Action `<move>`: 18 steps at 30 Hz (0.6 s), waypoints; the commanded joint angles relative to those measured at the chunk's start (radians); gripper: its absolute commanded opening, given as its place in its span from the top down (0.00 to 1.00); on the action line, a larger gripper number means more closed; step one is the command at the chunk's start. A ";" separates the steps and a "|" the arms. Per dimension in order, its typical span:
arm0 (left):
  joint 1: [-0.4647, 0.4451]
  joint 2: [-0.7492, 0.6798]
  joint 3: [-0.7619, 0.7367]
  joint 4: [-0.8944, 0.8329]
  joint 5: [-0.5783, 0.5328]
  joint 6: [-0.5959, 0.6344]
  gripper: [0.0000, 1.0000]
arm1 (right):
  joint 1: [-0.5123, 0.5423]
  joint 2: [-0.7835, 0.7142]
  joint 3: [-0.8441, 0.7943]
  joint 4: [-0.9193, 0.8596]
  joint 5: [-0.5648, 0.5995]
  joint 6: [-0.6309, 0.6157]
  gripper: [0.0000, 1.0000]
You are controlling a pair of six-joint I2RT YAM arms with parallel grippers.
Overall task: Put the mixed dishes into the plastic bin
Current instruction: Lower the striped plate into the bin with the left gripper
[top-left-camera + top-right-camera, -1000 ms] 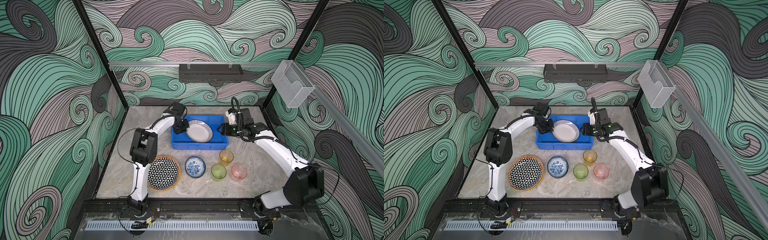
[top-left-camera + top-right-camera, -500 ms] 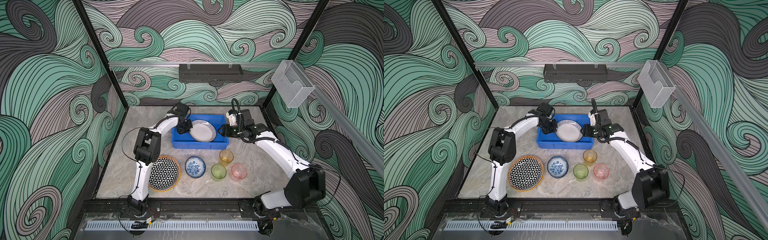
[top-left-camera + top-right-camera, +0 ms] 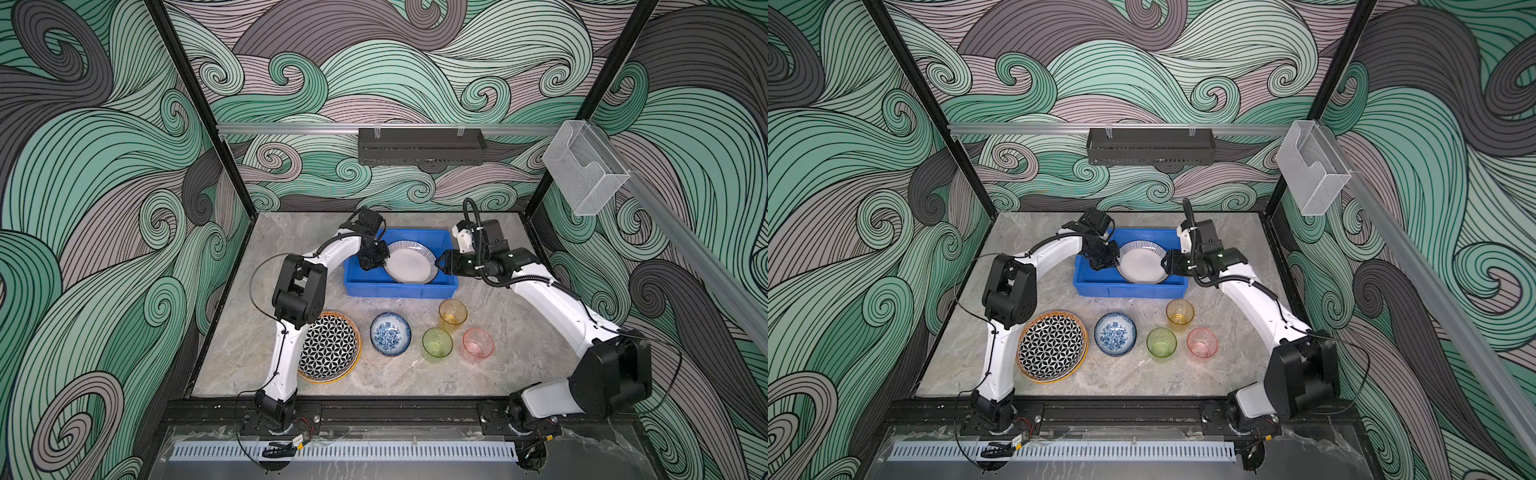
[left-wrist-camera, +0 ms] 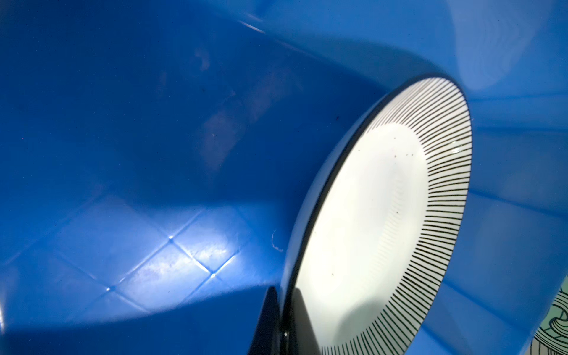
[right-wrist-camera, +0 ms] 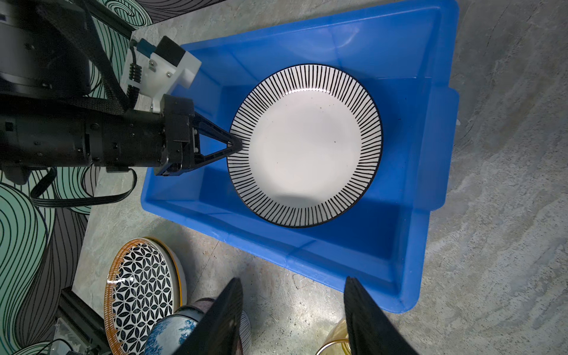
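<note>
Blue bin (image 3: 399, 291) sat at the far middle of the counter, long side left-right. Striped plate (image 3: 409, 262), white centre and black radial lines on the rim, was inside the bin, right of centre, tilted, with its left rim pinched by the left hand (image 3: 384, 259). Star plate (image 3: 330, 347) lay flat, near-left. Blue-floral bowl (image 3: 390, 333) stood upright just right of it. Orange cup (image 3: 453, 314), green cup (image 3: 437, 343) and pink cup (image 3: 478, 343) stood upright in a cluster near the bin's right end.
</note>
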 commanded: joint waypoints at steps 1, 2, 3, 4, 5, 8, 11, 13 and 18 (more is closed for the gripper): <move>-0.008 0.012 0.044 0.024 0.010 -0.017 1.00 | 0.000 -0.004 -0.007 -0.012 -0.002 -0.001 0.45; -0.010 0.009 0.043 0.018 0.002 -0.015 1.00 | -0.001 -0.003 -0.005 -0.013 -0.003 -0.002 0.46; -0.007 0.005 0.043 0.012 -0.009 -0.012 1.00 | 0.001 -0.002 -0.005 -0.012 -0.004 -0.002 0.45; -0.007 0.001 0.043 0.006 -0.017 -0.009 1.00 | 0.002 -0.001 -0.003 -0.015 -0.004 -0.002 0.45; -0.004 -0.005 0.043 -0.002 -0.027 -0.007 1.00 | 0.001 0.001 -0.003 -0.015 -0.007 -0.002 0.45; 0.004 -0.028 0.035 -0.031 -0.062 -0.003 1.00 | 0.002 0.005 -0.003 -0.016 -0.006 -0.005 0.45; 0.025 -0.061 0.001 -0.033 -0.080 -0.005 1.00 | 0.005 0.005 -0.005 -0.018 -0.007 -0.008 0.45; 0.042 -0.084 -0.032 -0.026 -0.084 -0.006 1.00 | 0.004 0.003 -0.006 -0.017 -0.005 -0.008 0.45; 0.065 -0.122 -0.071 -0.033 -0.106 0.003 1.00 | 0.005 -0.001 -0.006 -0.017 -0.002 -0.008 0.45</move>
